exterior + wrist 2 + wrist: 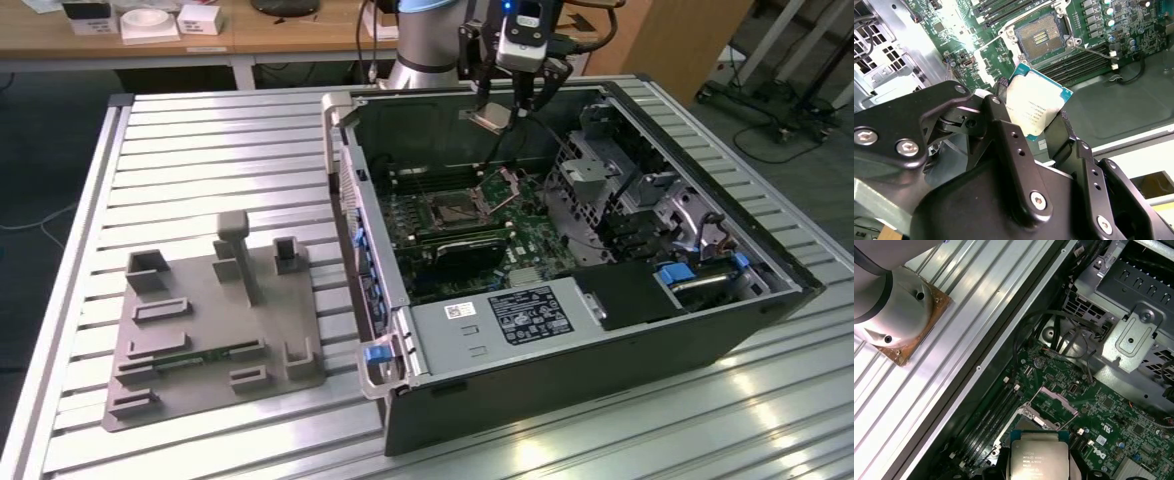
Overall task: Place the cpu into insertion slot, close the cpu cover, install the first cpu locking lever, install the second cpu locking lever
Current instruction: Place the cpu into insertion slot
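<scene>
Over the motherboard [985,59], the gripper [1031,111] pinches the cpu [1037,102]; its face tilted.

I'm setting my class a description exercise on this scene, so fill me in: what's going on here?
A robot arm is working over an open computer case lying on a slatted metal table. Its hand is shut on the cpu, held in the air above the motherboard. The socket below is empty and the cpu cover stands raised, so the chip is not yet seated.
</scene>
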You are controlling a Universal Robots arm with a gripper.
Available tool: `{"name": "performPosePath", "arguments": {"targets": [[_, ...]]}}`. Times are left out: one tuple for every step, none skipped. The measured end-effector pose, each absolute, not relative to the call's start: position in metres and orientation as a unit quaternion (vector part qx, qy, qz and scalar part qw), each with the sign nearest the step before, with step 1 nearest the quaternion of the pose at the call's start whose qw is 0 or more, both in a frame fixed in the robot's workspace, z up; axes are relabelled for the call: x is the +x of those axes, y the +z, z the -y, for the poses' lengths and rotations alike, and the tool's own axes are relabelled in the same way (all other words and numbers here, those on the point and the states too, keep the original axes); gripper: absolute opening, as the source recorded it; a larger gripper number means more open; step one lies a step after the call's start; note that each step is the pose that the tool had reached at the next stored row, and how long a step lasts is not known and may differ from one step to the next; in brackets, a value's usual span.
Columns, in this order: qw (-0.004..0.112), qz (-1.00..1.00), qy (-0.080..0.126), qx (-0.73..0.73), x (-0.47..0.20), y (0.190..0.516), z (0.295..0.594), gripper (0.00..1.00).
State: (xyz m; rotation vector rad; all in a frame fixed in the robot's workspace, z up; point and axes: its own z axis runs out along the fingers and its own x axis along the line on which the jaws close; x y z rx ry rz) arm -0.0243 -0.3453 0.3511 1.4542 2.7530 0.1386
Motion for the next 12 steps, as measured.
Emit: {"name": "performPosePath", "arguments": {"targets": [[0.013, -0.883, 0.044, 0.467, -0.0243, 0.3512, 0.3453, 0.54], [0.013, -0.882, 0.044, 0.468, -0.0243, 0.3511, 0.3453, 0.54], [0.013, -0.881, 0.044, 0.47, -0.0243, 0.351, 0.3453, 0.54], [0.013, -0.879, 0.044, 0.474, -0.0243, 0.3509, 0.3453, 0.54], [0.013, -0.877, 0.044, 0.478, -0.0243, 0.3508, 0.3453, 0.54], [0.013, -0.875, 0.044, 0.482, -0.0243, 0.3508, 0.3453, 0.54], [0.014, -0.872, 0.044, 0.487, -0.0243, 0.3504, 0.3453, 0.54], [0.014, -0.869, 0.044, 0.492, -0.0243, 0.3502, 0.3453, 0.54], [0.014, -0.867, 0.044, 0.497, -0.0243, 0.3501, 0.3453, 0.54], [0.014, -0.864, 0.044, 0.502, -0.0243, 0.3499, 0.3453, 0.54], [0.015, -0.861, 0.044, 0.507, -0.0243, 0.3498, 0.3453, 0.54], [0.015, -0.858, 0.044, 0.512, -0.0243, 0.3497, 0.3453, 0.54]]}}
